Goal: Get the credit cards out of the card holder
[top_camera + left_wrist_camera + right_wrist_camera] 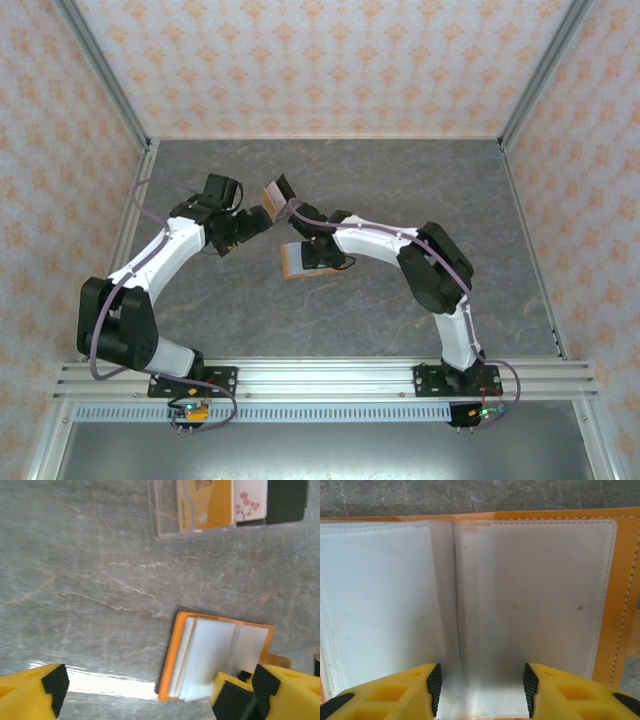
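Note:
The card holder (620, 580) lies open on the grey table, orange rim around clear, pale sleeves; it also appears from above (297, 266) and under the left wrist (220, 655). My right gripper (481, 689) hovers low over its sleeves beside the fold, jaws apart with only sleeve plastic seen between the pads (434, 685). My left gripper (160, 687) is open, just left of the holder (250, 224). The credit cards lie side by side beyond the holder: brown (205, 505), whitish with blossoms (250, 500) (277, 191), black (287, 500); from above they sit by the right arm.
The cards rest in a clear plastic box (165, 530). Patterned walls (320, 60) with metal posts enclose the table on three sides. The aluminium rail (320, 380) with both arm bases runs along the near edge.

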You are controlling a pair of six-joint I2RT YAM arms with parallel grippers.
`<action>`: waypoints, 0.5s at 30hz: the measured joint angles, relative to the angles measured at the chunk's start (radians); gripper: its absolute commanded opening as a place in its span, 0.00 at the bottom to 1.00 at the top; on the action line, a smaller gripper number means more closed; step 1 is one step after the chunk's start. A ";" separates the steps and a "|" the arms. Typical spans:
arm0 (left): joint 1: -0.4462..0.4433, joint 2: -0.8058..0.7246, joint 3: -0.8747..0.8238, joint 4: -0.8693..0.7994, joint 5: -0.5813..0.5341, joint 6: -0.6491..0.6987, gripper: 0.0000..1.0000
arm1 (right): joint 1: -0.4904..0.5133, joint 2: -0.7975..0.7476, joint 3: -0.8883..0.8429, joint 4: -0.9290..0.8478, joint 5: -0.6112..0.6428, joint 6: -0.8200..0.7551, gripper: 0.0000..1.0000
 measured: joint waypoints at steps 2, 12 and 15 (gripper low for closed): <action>-0.001 0.014 -0.016 0.035 0.047 -0.015 0.86 | 0.000 0.000 0.000 0.000 0.002 0.007 0.45; -0.080 0.120 -0.056 0.162 0.177 -0.067 0.50 | -0.008 -0.010 -0.031 0.031 0.000 0.037 0.41; -0.115 0.167 -0.056 0.188 0.196 -0.075 0.44 | -0.011 -0.015 -0.040 0.040 -0.004 0.040 0.40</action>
